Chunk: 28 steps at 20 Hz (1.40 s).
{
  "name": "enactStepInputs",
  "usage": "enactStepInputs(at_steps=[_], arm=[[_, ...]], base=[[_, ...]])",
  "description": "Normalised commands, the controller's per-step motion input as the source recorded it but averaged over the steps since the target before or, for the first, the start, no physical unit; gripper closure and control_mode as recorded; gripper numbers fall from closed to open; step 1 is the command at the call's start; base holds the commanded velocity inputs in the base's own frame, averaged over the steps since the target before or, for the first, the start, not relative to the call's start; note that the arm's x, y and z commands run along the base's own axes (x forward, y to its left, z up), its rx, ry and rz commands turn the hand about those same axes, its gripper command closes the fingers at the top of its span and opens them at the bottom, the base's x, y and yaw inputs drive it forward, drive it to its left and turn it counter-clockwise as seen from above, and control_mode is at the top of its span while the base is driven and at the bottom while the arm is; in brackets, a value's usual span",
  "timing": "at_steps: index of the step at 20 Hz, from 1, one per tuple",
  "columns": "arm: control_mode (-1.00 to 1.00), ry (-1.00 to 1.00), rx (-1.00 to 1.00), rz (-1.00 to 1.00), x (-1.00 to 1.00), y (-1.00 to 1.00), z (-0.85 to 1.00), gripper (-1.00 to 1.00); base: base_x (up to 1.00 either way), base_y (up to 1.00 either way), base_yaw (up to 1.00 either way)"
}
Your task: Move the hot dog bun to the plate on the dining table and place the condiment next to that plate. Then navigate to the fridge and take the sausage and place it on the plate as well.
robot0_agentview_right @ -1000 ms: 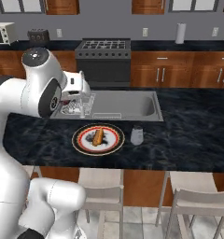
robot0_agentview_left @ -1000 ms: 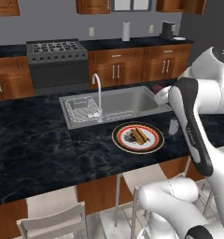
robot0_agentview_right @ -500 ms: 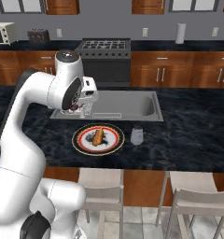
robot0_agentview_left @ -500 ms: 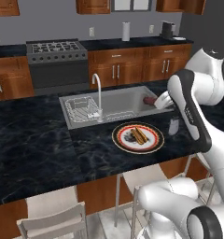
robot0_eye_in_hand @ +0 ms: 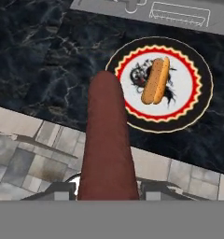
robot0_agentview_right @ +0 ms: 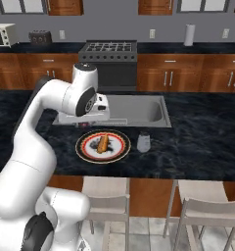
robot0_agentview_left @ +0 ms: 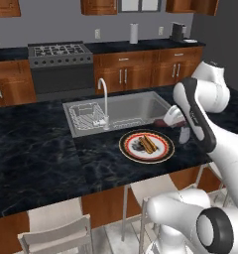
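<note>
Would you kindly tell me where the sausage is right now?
The sausage is clamped in the hand; the hand view shows it jutting up toward the plate, which holds the hot dog bun on the dining table.

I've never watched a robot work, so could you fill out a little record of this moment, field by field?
Holding: the end effector grips a sausage
Plate: on the table, in front of the sink
On plate: bun
Condiment: upright on the table, just beside the plate
Left to do: sausage not yet on plate
</note>
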Motion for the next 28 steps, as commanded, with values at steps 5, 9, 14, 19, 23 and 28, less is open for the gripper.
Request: enactStepInputs(at_steps=[5, 9, 14, 19, 23, 28], arm=[[-1.00, 0.17, 0.00, -0.05, 0.07, -0.28, -0.47, 1.00], [-1.00, 0.12, 0.00, -0.06, 0.23, -0.26, -0.37, 1.00], [-1.00, 0.08, 0.00, -0.08, 0.48, -0.13, -0.32, 1.00], [-1.00, 0.04, 0.00, -0.13, 0.57, -0.01, -0.29, 1.00], [-1.00, 0.00, 0.00, -0.17, 0.55, 0.00, -0.27, 1.00], [-1.00, 0.02, 0.00, -0.17, 0.51, 0.00, -0.27, 1.00]], base=[[0.00, 0.00, 0.00], [0.00, 0.00, 0.00], [0.00, 0.00, 0.00], [0.00, 0.00, 0.00], [0.00, 0.00, 0.00], [0.00, 0.00, 0.00]])
